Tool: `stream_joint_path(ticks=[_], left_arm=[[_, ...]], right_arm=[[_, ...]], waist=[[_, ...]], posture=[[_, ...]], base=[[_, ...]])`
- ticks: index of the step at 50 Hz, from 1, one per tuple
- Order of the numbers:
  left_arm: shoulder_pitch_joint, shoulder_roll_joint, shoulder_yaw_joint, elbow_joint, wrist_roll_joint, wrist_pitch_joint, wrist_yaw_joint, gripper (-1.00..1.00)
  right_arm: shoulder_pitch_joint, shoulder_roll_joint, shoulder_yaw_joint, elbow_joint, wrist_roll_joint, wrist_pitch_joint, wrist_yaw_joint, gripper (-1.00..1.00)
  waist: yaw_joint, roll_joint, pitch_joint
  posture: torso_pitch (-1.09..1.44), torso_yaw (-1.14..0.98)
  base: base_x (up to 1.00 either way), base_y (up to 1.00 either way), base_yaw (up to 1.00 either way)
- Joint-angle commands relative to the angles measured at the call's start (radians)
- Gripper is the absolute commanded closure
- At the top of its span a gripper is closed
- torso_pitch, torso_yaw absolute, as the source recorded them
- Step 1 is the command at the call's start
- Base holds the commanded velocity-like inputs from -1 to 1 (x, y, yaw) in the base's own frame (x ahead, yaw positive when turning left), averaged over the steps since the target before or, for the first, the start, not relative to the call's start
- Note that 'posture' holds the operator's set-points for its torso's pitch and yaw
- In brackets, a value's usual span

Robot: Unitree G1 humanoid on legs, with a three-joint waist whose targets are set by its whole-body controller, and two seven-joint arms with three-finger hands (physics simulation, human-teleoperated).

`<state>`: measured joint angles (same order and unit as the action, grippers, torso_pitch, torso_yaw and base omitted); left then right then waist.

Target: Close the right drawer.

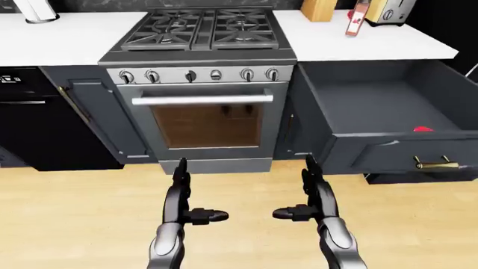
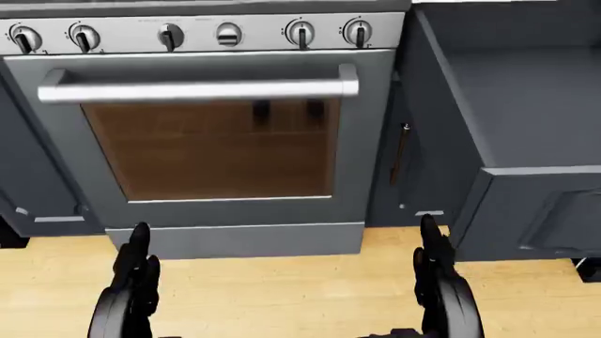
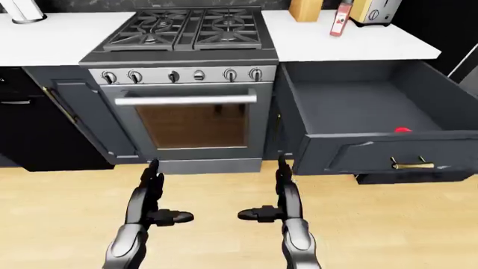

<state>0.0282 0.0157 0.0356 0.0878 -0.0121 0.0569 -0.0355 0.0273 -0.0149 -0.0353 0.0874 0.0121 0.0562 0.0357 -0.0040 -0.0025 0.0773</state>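
Observation:
The right drawer (image 1: 388, 106) stands pulled far out from the dark grey cabinets, right of the oven. Its front panel (image 3: 388, 152) carries a brass handle (image 1: 436, 164). A small red thing (image 1: 423, 129) lies inside against the front panel. My left hand (image 1: 181, 193) and right hand (image 1: 310, 190) are held low over the wood floor, fingers straight up and open, thumbs pointing toward each other. Both hold nothing. The right hand is left of the drawer's near corner and below it in the left-eye view, not touching it.
A steel oven (image 1: 202, 117) with a gas cooktop (image 1: 200, 28) fills the middle. The white counter (image 1: 366, 39) above the drawer holds a red bottle (image 1: 356, 21), a wooden block (image 1: 320, 10) and a toaster (image 1: 390, 11). A black appliance (image 1: 29, 123) is at left.

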Motion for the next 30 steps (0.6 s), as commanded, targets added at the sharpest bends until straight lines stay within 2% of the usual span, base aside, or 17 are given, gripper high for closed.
stream_joint_path(ticks=[1,2,3,4,5,7,8,9,14,16,19,21,25,26,27,30], left_arm=[[-0.029,0.005,0.034,-0.131,-0.083,-0.046,-0.032,-1.00],[-0.020,0.008,0.032,-0.157,-0.083,-0.063,-0.039,-1.00],[-0.017,0.008,0.032,-0.166,-0.076,-0.062,-0.030,-1.00],[-0.006,0.004,0.038,-0.195,-0.101,-0.077,-0.038,-1.00],[0.003,0.004,0.041,-0.233,-0.101,-0.074,-0.029,-1.00],[0.008,0.003,0.052,-0.281,-0.103,-0.076,-0.005,-1.00],[0.007,0.009,0.050,-0.281,-0.086,-0.085,-0.004,-1.00],[0.023,0.007,0.041,-0.315,-0.079,-0.100,-0.013,-1.00],[0.082,-0.001,0.023,-0.473,-0.067,-0.107,-0.037,-1.00],[0.089,-0.001,0.030,-0.544,-0.064,-0.085,-0.037,-1.00],[0.118,-0.011,0.053,-0.706,-0.082,-0.067,-0.024,-1.00],[0.138,-0.013,0.060,-0.802,-0.084,-0.046,-0.027,-1.00],[0.146,-0.021,0.071,-0.972,-0.098,0.052,-0.031,-1.00],[0.141,-0.024,0.081,-0.997,-0.118,0.082,-0.026,-1.00],[0.136,-0.026,0.098,-1.031,-0.137,0.097,-0.022,-1.00],[0.106,-0.029,0.167,-1.110,-0.204,0.133,0.009,-1.00]], right_arm=[[-0.010,-0.007,0.008,-0.137,-0.002,-0.073,0.015,-1.00],[0.000,-0.005,0.009,-0.168,-0.010,-0.082,0.012,-1.00],[0.004,-0.004,0.009,-0.180,-0.014,-0.084,0.011,-1.00],[0.016,-0.003,0.010,-0.210,-0.023,-0.097,0.007,-1.00],[0.025,0.000,0.008,-0.231,-0.032,-0.121,-0.004,-1.00],[0.030,0.004,0.005,-0.264,-0.019,-0.132,-0.001,-1.00],[0.022,0.004,0.000,-0.270,-0.024,-0.133,-0.013,-1.00],[0.027,0.001,0.004,-0.285,-0.061,-0.187,-0.029,-1.00],[0.067,0.004,0.028,-0.473,-0.081,-0.215,-0.014,-1.00],[0.076,0.004,0.027,-0.534,-0.032,-0.226,0.018,-1.00],[0.094,0.015,0.016,-0.611,-0.007,-0.223,0.005,-1.00],[0.125,0.008,0.045,-0.692,0.025,-0.202,0.043,-1.00],[0.152,0.005,0.052,-0.856,-0.105,-0.160,0.021,-1.00],[0.157,0.012,0.049,-0.865,-0.090,-0.167,0.021,-1.00],[0.162,0.012,0.049,-0.886,-0.092,-0.159,0.023,-1.00],[0.167,0.012,0.065,-0.964,-0.216,-0.171,0.011,-1.00]], waist=[[-0.002,-0.008,-0.001],[0.002,-0.008,-0.038],[0.008,-0.001,-0.064],[0.008,-0.002,-0.036],[0.006,-0.007,-0.020],[0.007,-0.007,-0.067],[0.007,-0.007,-0.071],[0.007,-0.006,-0.070],[0.008,-0.003,-0.080],[0.008,-0.002,-0.082],[0.006,-0.001,-0.084],[0.005,-0.003,-0.085],[0.007,-0.003,-0.085],[0.007,-0.002,-0.083],[0.007,-0.001,-0.081],[0.007,0.000,-0.080]], posture=[[0.00,0.00],[0.00,0.00],[0.00,0.00],[0.00,0.00],[0.00,0.00],[0.00,0.00],[0.00,0.00],[0.00,0.00],[0.00,0.00],[0.00,0.00],[0.00,0.00],[0.00,0.00],[0.00,0.00],[0.00,0.00],[0.00,0.00],[0.00,0.00]], base=[[0.00,0.00,0.00],[0.00,0.00,0.00],[0.00,0.00,0.00],[0.00,0.00,0.00],[0.00,0.00,0.00],[0.00,0.00,0.00],[0.00,0.00,0.00],[0.00,0.00,0.00],[0.00,0.00,0.00],[0.00,0.00,0.00],[0.00,0.00,0.00],[0.00,0.00,0.00],[0.00,0.00,0.00],[0.00,0.00,0.00],[0.00,0.00,0.00],[0.00,0.00,0.00]])
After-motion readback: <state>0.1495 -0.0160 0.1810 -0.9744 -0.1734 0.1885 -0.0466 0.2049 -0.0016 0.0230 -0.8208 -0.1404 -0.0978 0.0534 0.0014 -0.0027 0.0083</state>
